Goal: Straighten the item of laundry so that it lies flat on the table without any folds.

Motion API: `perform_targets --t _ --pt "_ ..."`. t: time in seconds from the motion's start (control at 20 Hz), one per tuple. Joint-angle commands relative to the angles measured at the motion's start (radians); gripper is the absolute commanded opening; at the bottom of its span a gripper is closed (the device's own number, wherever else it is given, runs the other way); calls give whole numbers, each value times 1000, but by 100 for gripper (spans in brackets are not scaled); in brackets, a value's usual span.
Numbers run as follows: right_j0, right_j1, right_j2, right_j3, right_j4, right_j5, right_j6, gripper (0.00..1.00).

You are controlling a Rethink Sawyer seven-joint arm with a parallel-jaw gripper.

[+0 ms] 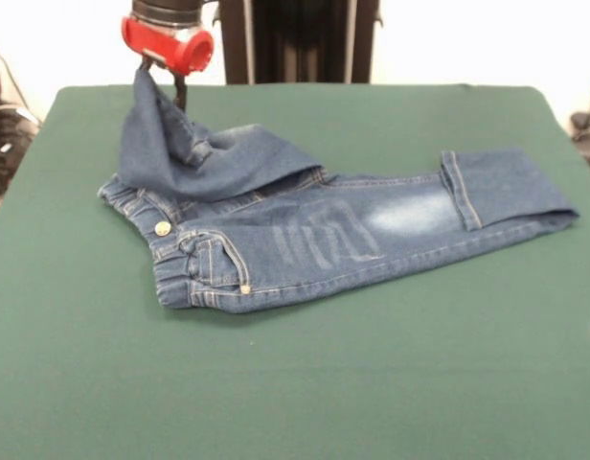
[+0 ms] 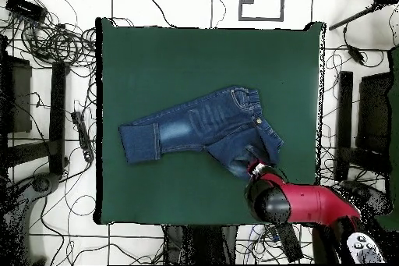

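Observation:
The small dark blue denim jeans (image 1: 314,235) lie on the dark green table (image 1: 295,383). The waistband and metal button are at the left. One leg stretches right and ends in a turned-up cuff (image 1: 463,192). The other leg is folded back over the waist and rises to my gripper (image 1: 161,81), which is shut on its end and holds it above the table near the far left. In the overhead view the jeans (image 2: 203,126) lie mid-table (image 2: 156,60), and my gripper (image 2: 255,171) sits over their lower right part, with the lifted leg mostly in view beside it.
The robot's dark pedestal (image 1: 295,38) stands behind the table's far edge. Cables (image 2: 47,29) and dark equipment (image 2: 366,115) lie on the floor around the table. The red arm (image 2: 308,203) reaches in over the table's near-right corner in the overhead view.

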Motion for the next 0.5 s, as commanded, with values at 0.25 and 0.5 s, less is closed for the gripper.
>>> perform_targets --t 0.25,0.5 --pt "8 -63 126 65 11 29 -34 100" --pt "68 -43 103 28 34 37 16 100"
